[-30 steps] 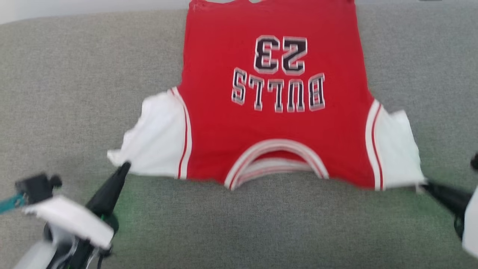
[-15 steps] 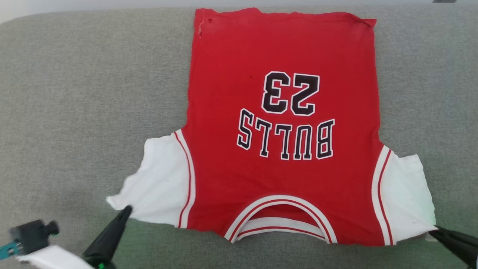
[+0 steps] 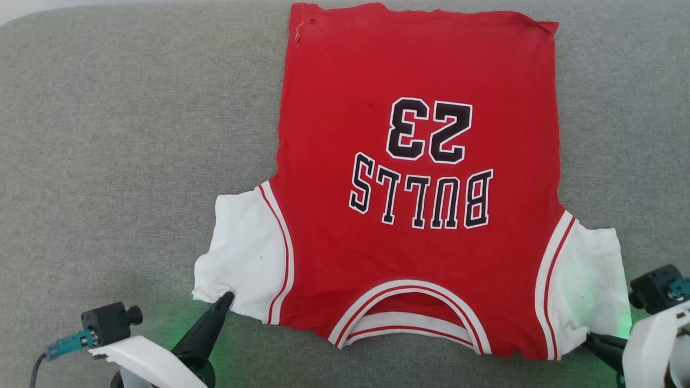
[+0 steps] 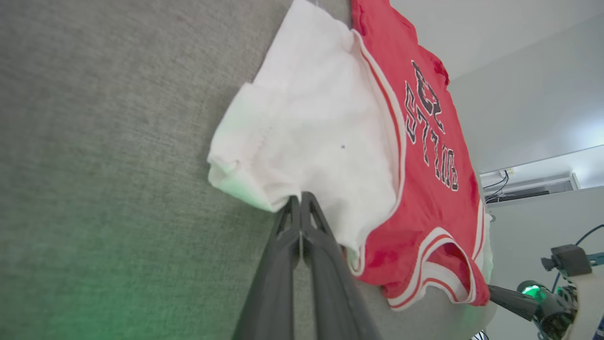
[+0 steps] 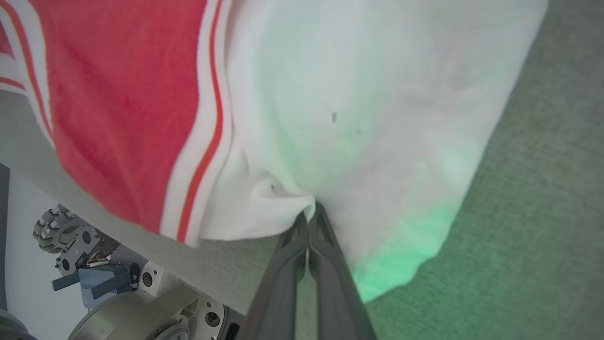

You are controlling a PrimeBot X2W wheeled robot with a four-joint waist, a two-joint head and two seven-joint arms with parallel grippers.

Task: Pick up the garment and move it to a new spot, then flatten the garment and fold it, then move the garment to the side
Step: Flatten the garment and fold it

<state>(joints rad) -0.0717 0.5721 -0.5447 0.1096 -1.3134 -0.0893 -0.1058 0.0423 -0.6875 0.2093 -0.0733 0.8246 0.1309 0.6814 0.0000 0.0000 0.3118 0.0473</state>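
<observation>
A: Where is the jersey (image 3: 415, 242)?

B: It lies spread, lettering up, on the grey cushion (image 3: 108, 161). The hem points to twelve o'clock and the collar to six, nearest the robot.

A: And the grippers?

B: The left gripper (image 3: 226, 297) is clenched on the edge of the left sleeve (image 3: 242, 253), at seven o'clock. The right gripper (image 3: 590, 338) pinches a fold of the right sleeve (image 3: 593, 269), at five.

A: Why the sleeves?

B: Probably so that one pull on both outer corners draws the thin cloth flat for folding. The left sleeve's end is doubled over, so the flattening looks unfinished.

Red jersey (image 3: 420, 258) with white sleeves, flat on grey upholstery (image 3: 118, 161), lettering upside down.
</observation>
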